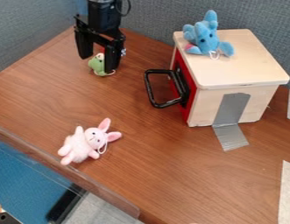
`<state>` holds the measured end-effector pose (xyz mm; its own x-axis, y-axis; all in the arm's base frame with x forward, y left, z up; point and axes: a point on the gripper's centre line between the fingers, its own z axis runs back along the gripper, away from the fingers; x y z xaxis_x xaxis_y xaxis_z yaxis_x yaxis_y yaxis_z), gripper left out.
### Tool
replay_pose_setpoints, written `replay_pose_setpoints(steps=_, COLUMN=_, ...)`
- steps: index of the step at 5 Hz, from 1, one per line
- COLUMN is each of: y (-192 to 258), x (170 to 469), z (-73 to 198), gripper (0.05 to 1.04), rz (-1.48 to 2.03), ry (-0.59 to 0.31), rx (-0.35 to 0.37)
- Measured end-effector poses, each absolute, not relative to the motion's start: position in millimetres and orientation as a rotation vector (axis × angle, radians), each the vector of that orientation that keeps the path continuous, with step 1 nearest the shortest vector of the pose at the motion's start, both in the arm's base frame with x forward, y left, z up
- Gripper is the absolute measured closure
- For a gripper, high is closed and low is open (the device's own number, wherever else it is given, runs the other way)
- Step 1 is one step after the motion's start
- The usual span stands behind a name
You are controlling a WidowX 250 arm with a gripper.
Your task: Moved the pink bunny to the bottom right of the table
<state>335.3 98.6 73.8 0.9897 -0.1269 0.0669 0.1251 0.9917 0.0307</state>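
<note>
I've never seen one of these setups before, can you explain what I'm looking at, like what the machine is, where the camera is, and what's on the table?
There is a single picture, taken by a fixed camera looking down at a slant. The black machine coming in from the top is a robot arm, and its two-finger gripper works like a simple hand. Its fingers are apart, around or just in front of a small green plush toy; I can't tell whether they touch it. Nothing looks clamped. On the brown wooden table, a pink bunny lies toward the lower left. To the right stands a wooden box with a red front and black handle, and a blue plush toy sits on top.
</note>
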Motion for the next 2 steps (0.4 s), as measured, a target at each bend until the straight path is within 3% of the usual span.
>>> replay_pose_setpoints(steps=1, y=75.4, x=304.4, z=76.1, gripper=0.083, rz=-0.191, ry=-0.104, rx=0.034)
replay_pose_setpoints(steps=2, y=51.4, x=273.2, z=51.1, gripper=0.083, rz=-0.262, ry=-0.071, rx=0.027)
